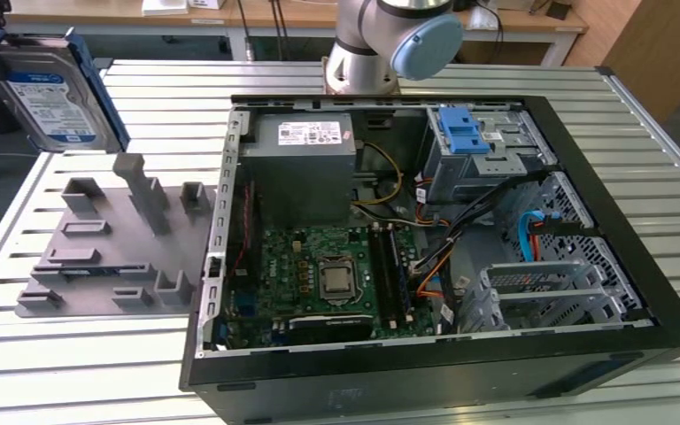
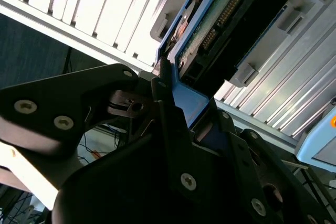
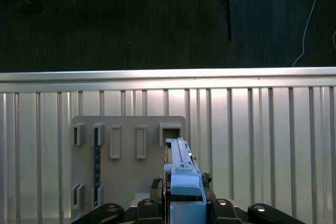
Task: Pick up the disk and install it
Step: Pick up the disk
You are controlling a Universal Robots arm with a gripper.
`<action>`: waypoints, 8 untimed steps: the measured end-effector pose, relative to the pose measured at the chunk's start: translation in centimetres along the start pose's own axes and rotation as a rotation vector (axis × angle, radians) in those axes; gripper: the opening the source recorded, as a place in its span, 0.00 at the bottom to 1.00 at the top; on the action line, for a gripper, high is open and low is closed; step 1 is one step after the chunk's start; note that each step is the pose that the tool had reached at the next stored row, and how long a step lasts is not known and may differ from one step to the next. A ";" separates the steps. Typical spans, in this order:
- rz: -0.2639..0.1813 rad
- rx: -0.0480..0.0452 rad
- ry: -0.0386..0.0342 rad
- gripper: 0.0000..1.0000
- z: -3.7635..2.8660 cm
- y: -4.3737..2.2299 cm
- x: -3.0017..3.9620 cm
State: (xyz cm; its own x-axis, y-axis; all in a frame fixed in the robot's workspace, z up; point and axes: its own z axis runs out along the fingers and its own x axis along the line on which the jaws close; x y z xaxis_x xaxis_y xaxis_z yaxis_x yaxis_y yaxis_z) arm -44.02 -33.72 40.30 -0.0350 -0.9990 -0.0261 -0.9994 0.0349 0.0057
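Nearest you in the exterior view is the black near wall of the open computer case (image 1: 435, 381), which lies on the slatted metal table (image 1: 57, 372). Inside the case you can see the motherboard (image 1: 316, 274). Farther back are the grey power-supply box (image 1: 305, 142) and, to its right, the grey drive cage with 1 blue latch (image 1: 482, 142).

Left of the case sits the grey fixture plate (image 1: 92, 257) with its upright holders. At the far left, above that plate, the disk (image 1: 50, 93) hangs upright in the air, clear of the table.

In both wrist views the gripper (image 3: 184, 205) is clamped on the disk's blue bracket, and in the second wrist view you can see its fingers (image 2: 165, 124) pressed against the bracket.

I judge the pick-up done, since the disk is off the plate and held firmly. The install is not done: the disk is outside the case and well apart from the cage.
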 end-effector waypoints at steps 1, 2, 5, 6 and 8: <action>0.000 0.0000 0.0000 0.36 -0.13 0.00 -0.01; 0.000 0.0000 0.0000 0.36 -0.26 0.00 -0.03; 0.000 -0.0001 0.0000 0.36 -0.73 0.00 -0.07; 0.000 -0.0001 0.0000 0.36 -0.87 0.01 -0.08; 0.000 0.0000 0.0000 0.36 -1.16 0.01 -0.10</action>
State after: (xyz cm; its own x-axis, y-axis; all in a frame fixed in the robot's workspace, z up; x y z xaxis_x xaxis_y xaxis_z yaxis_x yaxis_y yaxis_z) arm -44.03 -33.65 41.47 -0.0350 -0.9990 -0.0261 -0.9994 0.0349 0.0057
